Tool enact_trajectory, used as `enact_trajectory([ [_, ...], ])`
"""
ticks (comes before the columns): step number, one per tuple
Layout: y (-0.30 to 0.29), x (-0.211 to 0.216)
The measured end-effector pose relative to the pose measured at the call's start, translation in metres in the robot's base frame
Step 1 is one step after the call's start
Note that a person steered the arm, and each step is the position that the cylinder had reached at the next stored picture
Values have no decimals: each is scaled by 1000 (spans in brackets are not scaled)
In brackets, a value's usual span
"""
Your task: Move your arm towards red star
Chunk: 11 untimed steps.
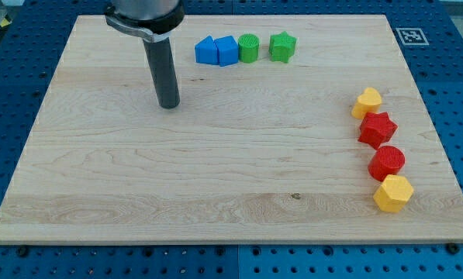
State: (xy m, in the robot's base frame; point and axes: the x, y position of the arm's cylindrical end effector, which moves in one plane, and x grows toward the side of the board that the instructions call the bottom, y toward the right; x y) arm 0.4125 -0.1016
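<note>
The red star [378, 129] lies near the board's right edge, in a column of blocks. Above it is a yellow heart-shaped block [366, 101]. Below it are a red cylinder [387, 163] and a yellow hexagon [393, 193]. My tip [168, 105] rests on the wooden board [215, 170] in the upper left part, far to the left of the red star and slightly higher in the view. It touches no block.
A row of blocks sits near the board's top edge: two blue blocks [216, 51] side by side, a green cylinder [248, 48] and a green star [281, 46]. A fiducial marker [412, 35] lies past the top right corner.
</note>
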Motion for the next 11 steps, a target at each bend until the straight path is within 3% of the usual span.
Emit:
enact_trajectory([
  [4, 5, -12],
  [9, 249, -11],
  [11, 265, -34],
])
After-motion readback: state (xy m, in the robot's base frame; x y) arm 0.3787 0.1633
